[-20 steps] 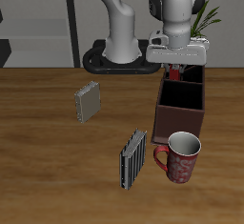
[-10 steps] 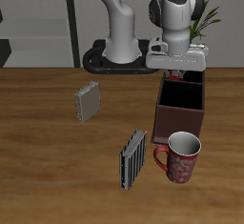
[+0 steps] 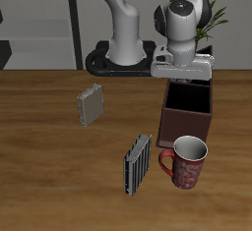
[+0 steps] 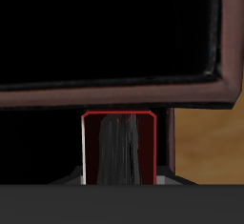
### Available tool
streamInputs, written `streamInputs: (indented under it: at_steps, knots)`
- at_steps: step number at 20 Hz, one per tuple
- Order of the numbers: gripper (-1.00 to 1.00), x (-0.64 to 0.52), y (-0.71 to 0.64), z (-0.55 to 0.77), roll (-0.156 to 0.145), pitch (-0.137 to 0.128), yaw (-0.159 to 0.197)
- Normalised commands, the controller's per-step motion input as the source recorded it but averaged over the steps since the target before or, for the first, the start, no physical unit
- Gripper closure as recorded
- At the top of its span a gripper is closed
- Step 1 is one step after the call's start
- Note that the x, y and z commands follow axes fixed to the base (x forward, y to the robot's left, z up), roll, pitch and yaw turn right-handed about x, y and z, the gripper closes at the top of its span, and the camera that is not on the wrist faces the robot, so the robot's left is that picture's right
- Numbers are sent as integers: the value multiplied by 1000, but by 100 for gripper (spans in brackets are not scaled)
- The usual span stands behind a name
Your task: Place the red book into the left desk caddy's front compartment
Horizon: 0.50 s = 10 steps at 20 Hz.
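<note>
End effector (image 3: 181, 75) above left desk caddy (image 3: 187, 120)

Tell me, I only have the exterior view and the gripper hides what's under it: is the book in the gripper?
Observer: Yes. The wrist view shows the book held in the gripper, with its dark, red-edged side facing the camera.
Operator: Where is it against the caddy?
Observer: In the wrist view the book's far end meets the caddy rim, and an open compartment lies just beyond it.
Operator: Anything inside that compartment?
Observer: It shows as solid black in the wrist view, so I can make out no contents.
</note>
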Motion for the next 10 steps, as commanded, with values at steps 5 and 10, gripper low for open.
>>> streamInputs:
  at_steps: [5,10]
  knots:
    - [100,29,-54,-72,0,42,-39]
    - [-100,16,-99,60,-10,22,-33]
